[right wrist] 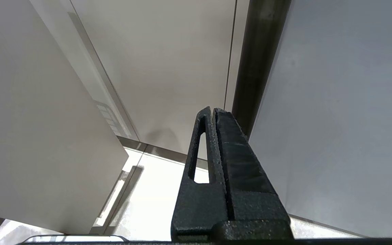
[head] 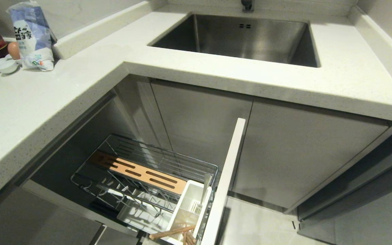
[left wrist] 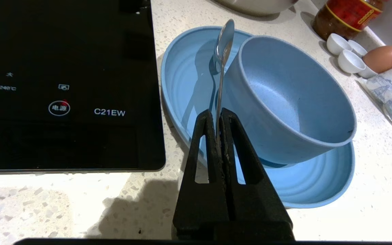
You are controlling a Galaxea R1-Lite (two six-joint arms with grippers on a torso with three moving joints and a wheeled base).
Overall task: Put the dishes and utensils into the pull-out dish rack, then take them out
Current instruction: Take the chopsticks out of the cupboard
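Clamped in the left hand, the spoon points bowl-end away over the plate.

Bowl on plate, spoon beside it; chopsticks in rack's caddy.

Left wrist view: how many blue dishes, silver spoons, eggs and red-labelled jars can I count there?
Blue dishes: 2, the plate and the bowl
Silver spoons: 1, the spoon pinched in the left tool
Eggs: 1, the egg
Jars: 1, the jar
Total: 5
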